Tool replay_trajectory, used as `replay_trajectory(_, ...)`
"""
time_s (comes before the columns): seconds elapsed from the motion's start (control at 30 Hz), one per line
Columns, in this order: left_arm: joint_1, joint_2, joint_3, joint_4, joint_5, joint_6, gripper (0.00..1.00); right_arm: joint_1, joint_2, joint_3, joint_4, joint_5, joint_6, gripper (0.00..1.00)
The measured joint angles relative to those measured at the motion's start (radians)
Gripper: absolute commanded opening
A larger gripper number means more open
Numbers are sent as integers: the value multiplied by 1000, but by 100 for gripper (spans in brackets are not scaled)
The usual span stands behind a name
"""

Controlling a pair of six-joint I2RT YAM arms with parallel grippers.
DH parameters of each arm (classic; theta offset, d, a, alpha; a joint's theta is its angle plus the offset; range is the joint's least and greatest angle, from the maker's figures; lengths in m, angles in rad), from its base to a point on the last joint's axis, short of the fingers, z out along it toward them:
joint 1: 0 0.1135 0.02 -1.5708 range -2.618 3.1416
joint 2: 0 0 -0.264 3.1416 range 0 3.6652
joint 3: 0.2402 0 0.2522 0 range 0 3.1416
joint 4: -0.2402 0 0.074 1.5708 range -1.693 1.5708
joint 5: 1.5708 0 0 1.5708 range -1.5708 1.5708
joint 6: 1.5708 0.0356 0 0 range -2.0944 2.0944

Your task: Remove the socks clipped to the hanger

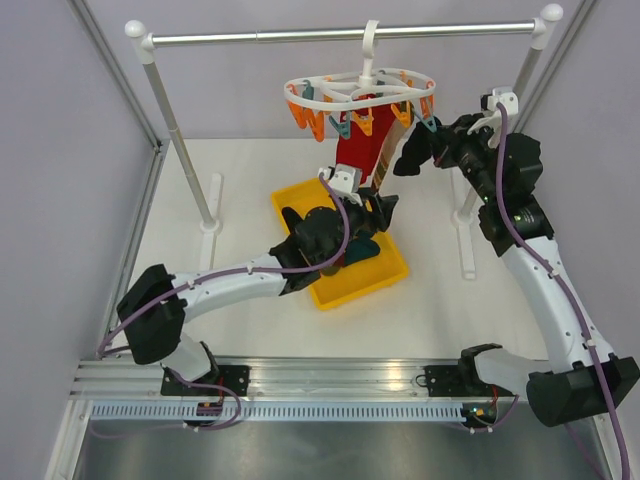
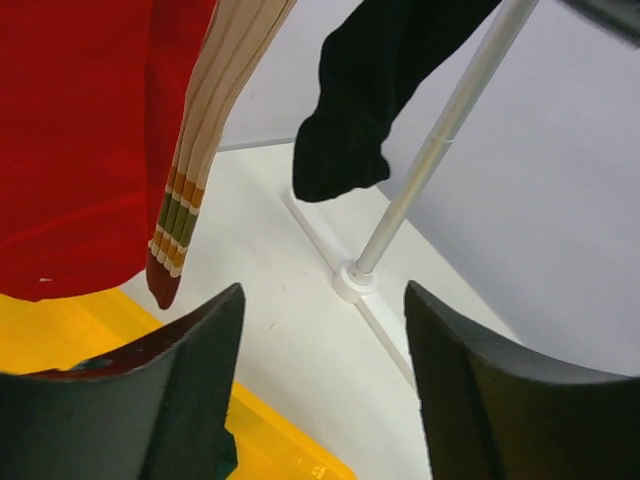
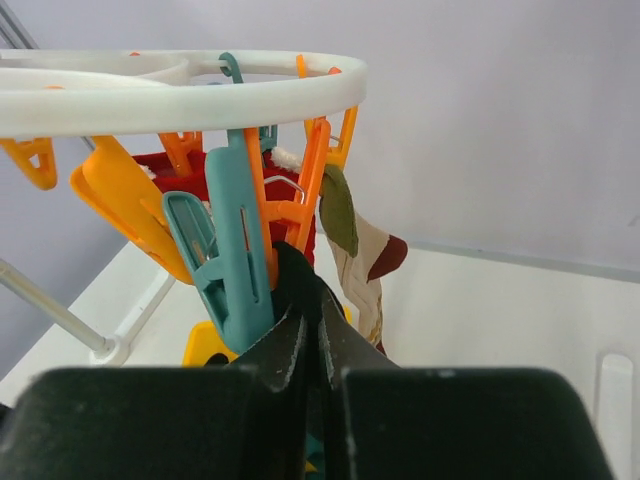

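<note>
At the near edge of the bench (image 1: 250, 330) the left arm reaches forward over a yellow tray (image 1: 385, 282) that lies flat on the surface; the left claw (image 2: 320, 385) hangs above the tray's far end, released, its dark fingers spread wide with nothing between them; a dark teal sock (image 1: 362, 250) lies in the tray just under that arm; right beyond the claw hang a red sock (image 2: 80, 140) and, touching it, a tan striped sock (image 2: 215, 110) with orange and green bands near its toe, both dangling with their toes just above the tray's far rim; farther right a black sock (image 2: 350, 100) hangs apart from those two; the right claw (image 3: 315, 345) is raised to it and clenched, its tips pinching the black fabric just below a teal clip (image 3: 235, 260); above them the hanger (image 3: 180, 95), a white oval ring with orange clips (image 1: 310, 120) and teal ones dangling from it, hooks over the metal rail (image 1: 300, 36) that runs across the far side of the bench on two white uprights.
</note>
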State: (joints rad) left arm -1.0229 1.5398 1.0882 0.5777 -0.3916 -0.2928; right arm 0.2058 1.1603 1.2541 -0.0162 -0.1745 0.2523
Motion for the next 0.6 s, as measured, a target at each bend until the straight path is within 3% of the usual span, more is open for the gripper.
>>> replay_trajectory(0.07,-7,35,21,0,-16,14,77,0,-7,6,-21,1,3,2)
replay_trajectory(0.6,-41,200,267,17,-82,134,78,16,-42,37,-161,1,35,1)
